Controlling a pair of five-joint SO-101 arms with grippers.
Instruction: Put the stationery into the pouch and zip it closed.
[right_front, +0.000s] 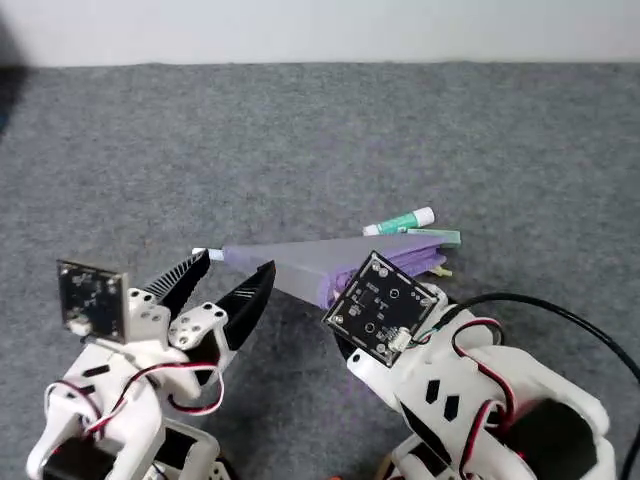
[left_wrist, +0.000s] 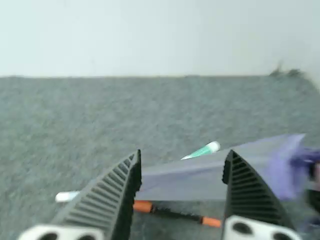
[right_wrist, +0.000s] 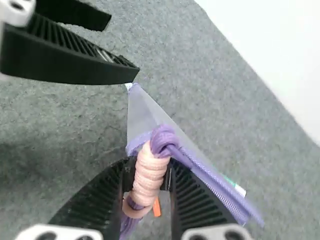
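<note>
The right hand (right_wrist: 147, 166) is clenched on a pink coiled pull loop (right_wrist: 145, 182), tied by a purple knot to the end of the pouch (right_front: 295, 262) nearest it. The step in hand looks like readying the pouch for filling, though I cannot tell how far the zip is drawn. From that grip the pouch runs away as a flat, translucent lilac wedge, narrowing to a tip that lies between the spread fingers of the left hand (right_front: 238, 262), which is released and holds nothing. The next move probably calls for the left hand to go to the pouch's end by the right hand. Just beyond the left hand's fingertips a pen (left_wrist: 172, 214) with orange ends lies under or inside the pouch; I cannot tell which. A green and white marker (right_front: 400, 220) lies loose just past the pouch's far edge on the grey surface (right_front: 300, 130), so filling is still to be done.
</note>
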